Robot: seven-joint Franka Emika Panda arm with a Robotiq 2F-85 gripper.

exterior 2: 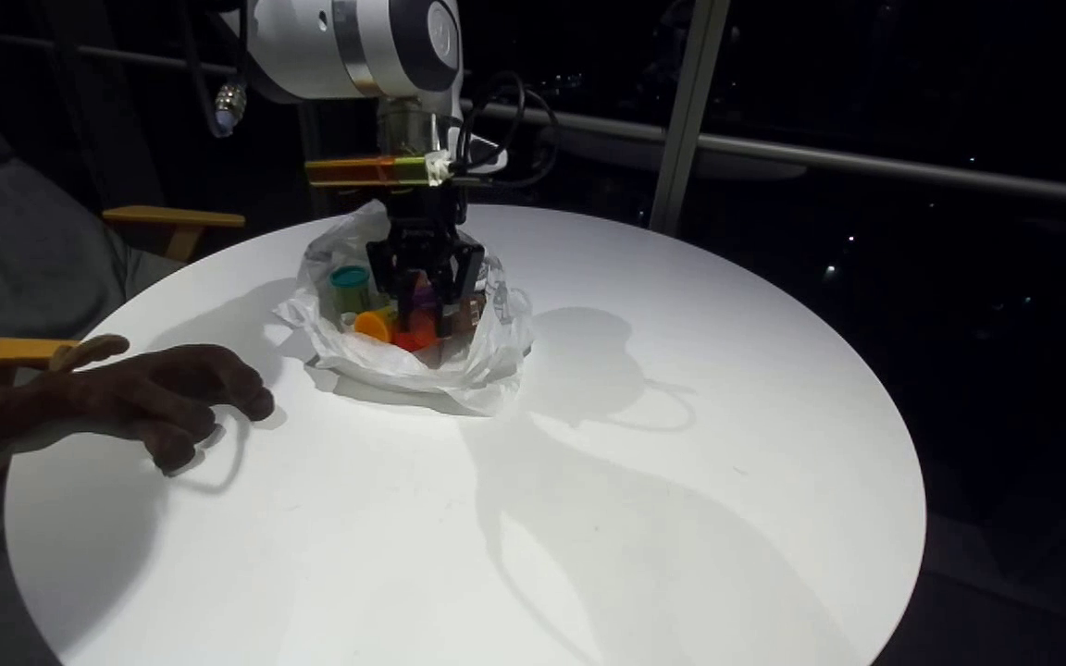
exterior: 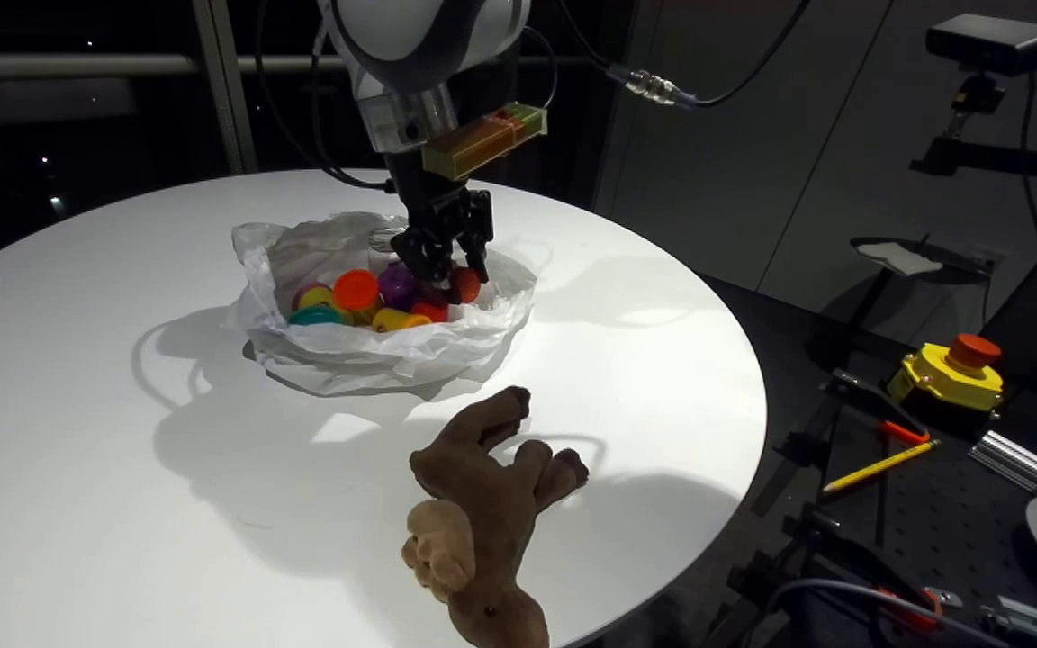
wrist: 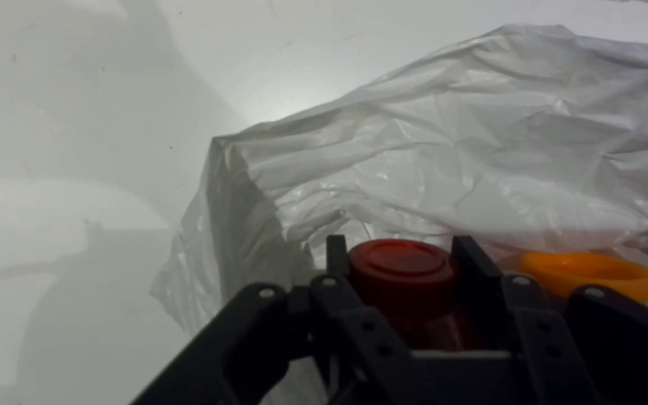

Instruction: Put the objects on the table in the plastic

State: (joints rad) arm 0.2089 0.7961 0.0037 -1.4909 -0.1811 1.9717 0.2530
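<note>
The gripper (wrist: 400, 254) is down inside the mouth of the plastic bag (exterior: 410, 355), and its fingers (wrist: 336, 256) hold a red cup (wrist: 405, 275) between them — one finger at each side of the lid. Whether this cup touches the bottom of the bag, I cannot tell. Around it in the bag lie an orange-lidded cup (exterior: 356, 291), a purple toy (exterior: 398, 286), a yellow cup (exterior: 395, 321) and a teal-lidded cup (exterior: 317, 315). The crumpled wall of the bag stands up around them and covers their lower parts in an exterior view; the gripper also covers some of the contents.

On the round white table (exterior: 59, 423), apart from the bag, the brown plush animal (exterior: 487, 495) lies near the rim, with its head away from the bag. Beside the table, in an exterior view, there is a dark board (exterior: 933, 517) with a yellow pencil (exterior: 881, 466) on it; near the pencil is a yellow box (exterior: 942, 376) with its red button (exterior: 974, 350), and a camera (exterior: 996, 45) is mounted higher up. A chair (exterior 2: 24, 245) with wooden armrests (exterior 2: 172, 217) stands close to the table — at the side where the plush animal lies.
</note>
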